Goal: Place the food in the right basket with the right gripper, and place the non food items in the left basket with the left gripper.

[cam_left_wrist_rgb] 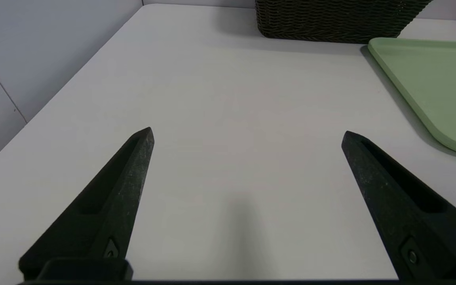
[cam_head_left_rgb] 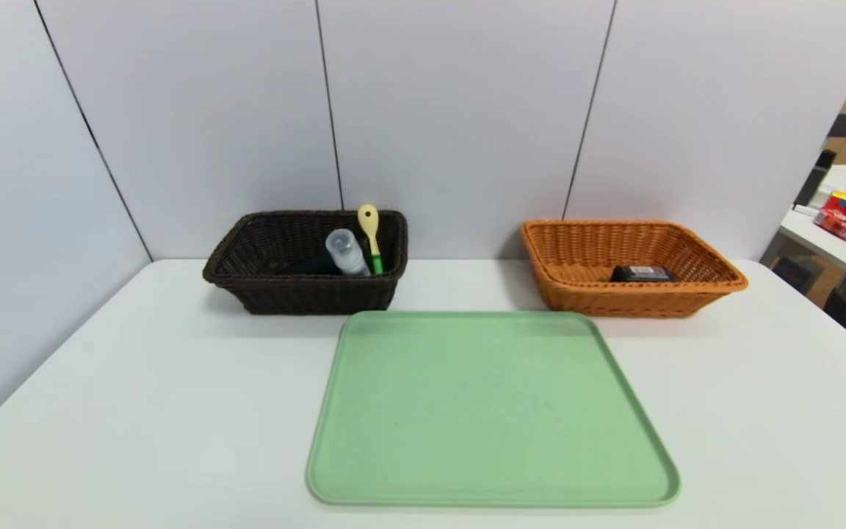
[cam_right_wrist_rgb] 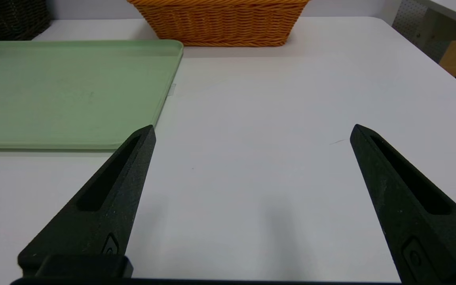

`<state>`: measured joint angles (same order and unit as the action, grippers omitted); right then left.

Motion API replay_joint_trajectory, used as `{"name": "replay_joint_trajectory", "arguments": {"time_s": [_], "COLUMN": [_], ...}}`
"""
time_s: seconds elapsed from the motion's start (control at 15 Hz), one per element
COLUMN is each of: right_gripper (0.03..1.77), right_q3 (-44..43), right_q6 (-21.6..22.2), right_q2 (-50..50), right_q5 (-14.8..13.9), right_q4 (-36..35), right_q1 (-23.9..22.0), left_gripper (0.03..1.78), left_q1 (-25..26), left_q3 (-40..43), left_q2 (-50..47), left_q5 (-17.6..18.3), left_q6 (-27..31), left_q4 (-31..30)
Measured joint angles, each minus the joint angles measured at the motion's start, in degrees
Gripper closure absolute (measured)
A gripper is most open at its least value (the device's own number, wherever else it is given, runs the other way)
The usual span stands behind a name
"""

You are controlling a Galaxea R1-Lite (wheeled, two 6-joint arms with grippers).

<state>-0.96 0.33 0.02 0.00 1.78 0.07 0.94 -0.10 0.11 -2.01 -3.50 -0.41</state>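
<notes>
Upper left of the head view, the dark brown basket [cam_head_left_rgb: 305, 263] holds the white bottle [cam_head_left_rgb: 347, 253], yellow spoon [cam_head_left_rgb: 370, 235] and black case [cam_head_left_rgb: 314, 266]. At right, the orange basket [cam_head_left_rgb: 632, 268] holds the black carton [cam_head_left_rgb: 641, 274]. The left end effector [cam_left_wrist_rgb: 247, 134] and right end effector [cam_right_wrist_rgb: 253, 132] hover spread apart over the desk [cam_head_left_rgb: 136, 397], beside the green tray [cam_head_left_rgb: 489, 411].

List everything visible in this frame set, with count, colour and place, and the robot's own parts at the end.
dark basket: 1, dark brown, table's back left
white bottle: 1, clear cap, in dark basket
slotted spoon: 1, yellow, green handle, in dark basket
black case: 1, in dark basket, mostly hidden
orange basket: 1, orange-tan, back right
black carton: 1, in orange basket
tray: 1, green, centre
side table: 1, white, cluttered, far right
left end effector: open, over bare table
right end effector: open, over bare table
</notes>
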Motion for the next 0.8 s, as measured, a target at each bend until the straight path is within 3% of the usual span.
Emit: {"name": "replay_joint_trajectory", "arguments": {"time_s": [0.8], "right_gripper": [0.1], "right_q3": [0.06], "right_q6": [0.18], "right_q2": [0.0], "right_q5": [-0.02], "right_q4": [0.2], "right_q1": [-0.07], "left_gripper": [0.12], "left_q1": [0.0], "left_q3": [0.0], "left_q2": [0.0], "left_q5": [0.04], "left_q6": [0.04], "left_q4": [-0.1]}}
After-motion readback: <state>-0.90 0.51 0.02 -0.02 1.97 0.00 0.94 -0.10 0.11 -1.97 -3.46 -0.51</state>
